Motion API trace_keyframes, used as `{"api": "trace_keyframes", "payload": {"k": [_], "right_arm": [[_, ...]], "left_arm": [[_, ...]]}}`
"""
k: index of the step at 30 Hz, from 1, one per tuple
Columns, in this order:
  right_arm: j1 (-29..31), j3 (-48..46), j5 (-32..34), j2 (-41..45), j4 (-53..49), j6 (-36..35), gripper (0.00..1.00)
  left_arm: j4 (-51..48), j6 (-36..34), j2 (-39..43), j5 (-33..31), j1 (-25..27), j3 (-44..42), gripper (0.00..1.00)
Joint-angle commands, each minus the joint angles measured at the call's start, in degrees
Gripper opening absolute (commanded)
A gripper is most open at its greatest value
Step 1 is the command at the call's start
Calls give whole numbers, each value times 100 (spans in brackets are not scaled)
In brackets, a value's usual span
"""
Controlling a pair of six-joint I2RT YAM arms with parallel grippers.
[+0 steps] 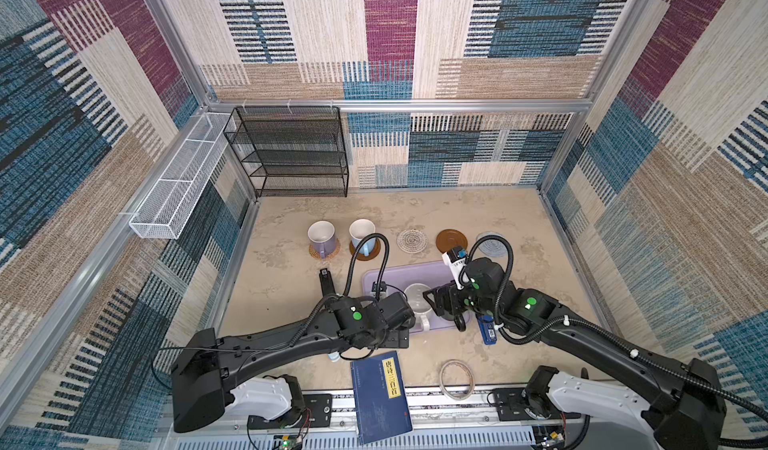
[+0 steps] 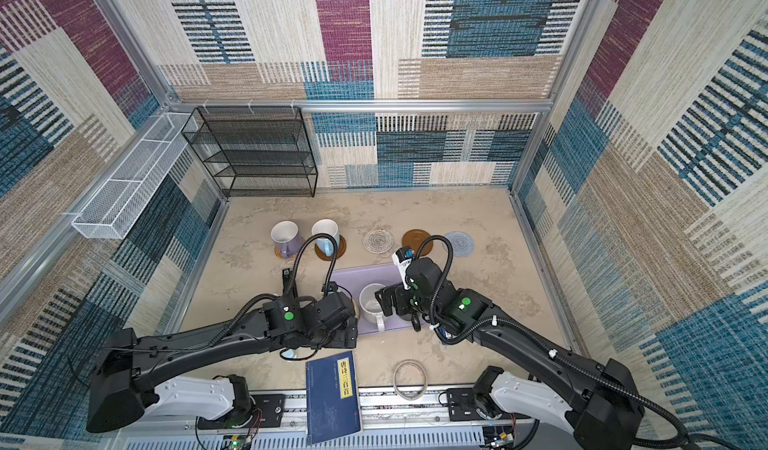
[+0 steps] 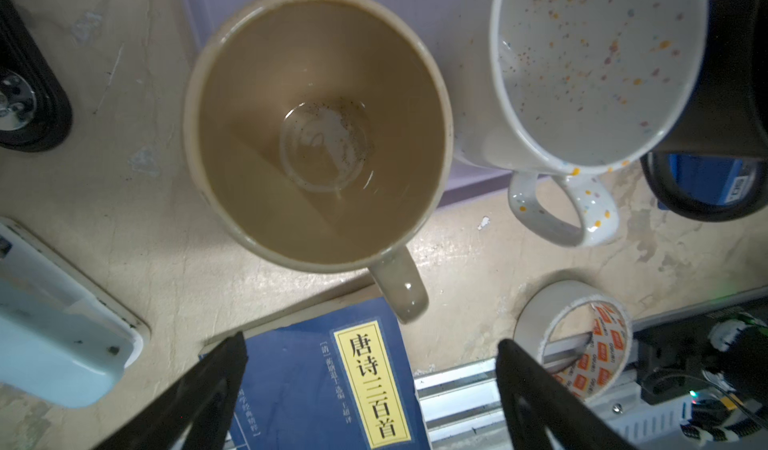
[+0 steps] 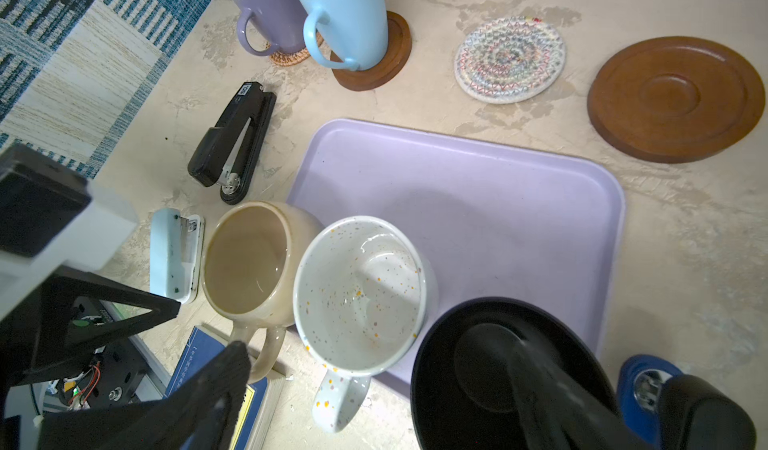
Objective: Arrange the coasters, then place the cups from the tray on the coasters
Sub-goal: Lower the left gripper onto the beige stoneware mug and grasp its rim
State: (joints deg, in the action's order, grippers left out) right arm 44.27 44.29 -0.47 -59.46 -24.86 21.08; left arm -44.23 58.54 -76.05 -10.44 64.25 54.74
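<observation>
A: Where are the mugs?
B: The lilac mug stands on the tan mat, and the light blue mug on a brown wooden mat. The beige mug, speckled mug and black mug stand side by side along the near edge of the lilac tray.
A: Other mats?
B: The lacy mat, second brown mat and grey-blue mat lie bare in the same row.
</observation>
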Motion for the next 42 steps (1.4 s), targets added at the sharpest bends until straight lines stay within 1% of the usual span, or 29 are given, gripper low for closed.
{"api": "trace_keyframes", "payload": {"k": [1,5,11,15,20,23,24,25,28,33,38,42], "right_arm": [[-2,-12,-26,61,124,141,100],[-12,-23,-5,109,93,132,100],[-22,-103,-41,119,157,220,100],[-15,-85,-27,119,175,244,100],[-23,-72,-80,97,231,286,100],[-17,-129,-194,111,347,299,100],[-18,-155,-229,111,372,322,99],[-22,-180,-232,110,401,360,99],[-19,-248,-247,124,448,424,100],[-12,-291,-199,103,461,500,99],[-20,-362,-181,167,465,581,100],[-14,-384,-145,202,454,626,100]], "left_arm": [[242,87,-245,-209,-4,-16,95],[387,167,-465,-192,-9,-138,94],[443,195,-613,-353,-15,-200,84],[815,172,-484,-304,-113,-485,74],[637,43,-426,-395,-200,-536,60],[876,-48,-304,-303,-292,-710,54],[970,-59,-266,-275,-316,-783,50],[1011,-77,-252,-260,-333,-815,48],[936,-150,-296,-394,-336,-780,47],[858,-305,-500,-497,-343,-610,36],[861,-342,-618,-528,-342,-560,33],[666,-312,-728,-589,-342,-515,32]]}}
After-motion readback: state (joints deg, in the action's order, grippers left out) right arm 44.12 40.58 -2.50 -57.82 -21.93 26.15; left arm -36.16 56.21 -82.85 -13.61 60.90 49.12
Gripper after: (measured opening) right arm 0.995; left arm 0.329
